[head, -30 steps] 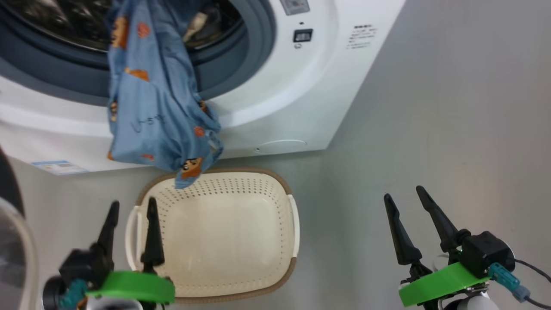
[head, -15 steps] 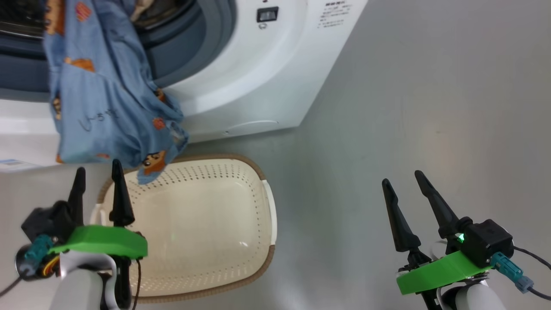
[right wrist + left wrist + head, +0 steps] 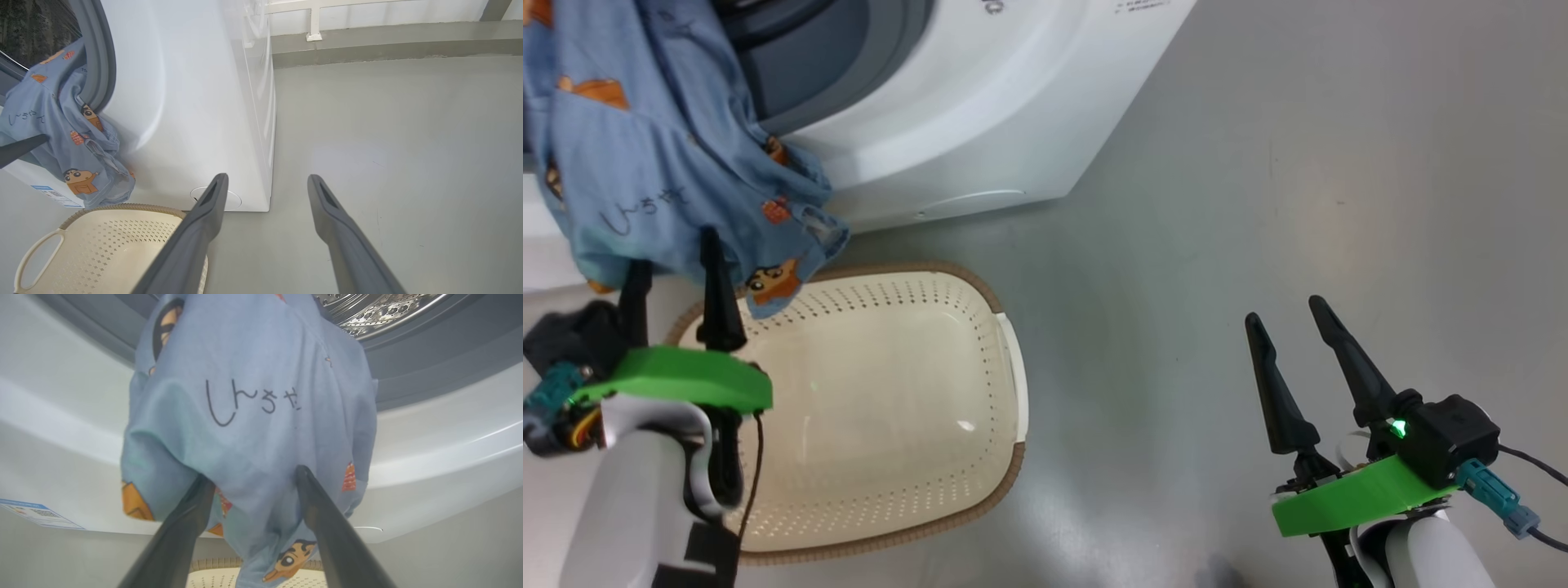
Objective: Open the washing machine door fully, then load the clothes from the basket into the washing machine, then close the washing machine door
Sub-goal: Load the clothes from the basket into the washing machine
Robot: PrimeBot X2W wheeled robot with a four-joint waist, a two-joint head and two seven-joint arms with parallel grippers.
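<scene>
My L gripper [image 3: 253, 475] is wide open, holding nothing. The clothes [image 3: 249, 400] hang right in front of its tips, half out of the washing machine [image 3: 980, 106] mouth. The basket [image 3: 874, 392] sits just below it. My R gripper [image 3: 1284, 310] is open too, over the floor [image 3: 1258, 163], the basket well off to its left.

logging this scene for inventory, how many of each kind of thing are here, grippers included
washing machine: 1
blue printed garment: 1
basket: 1
grippers: 2 (left gripper, right gripper)
total: 5
</scene>
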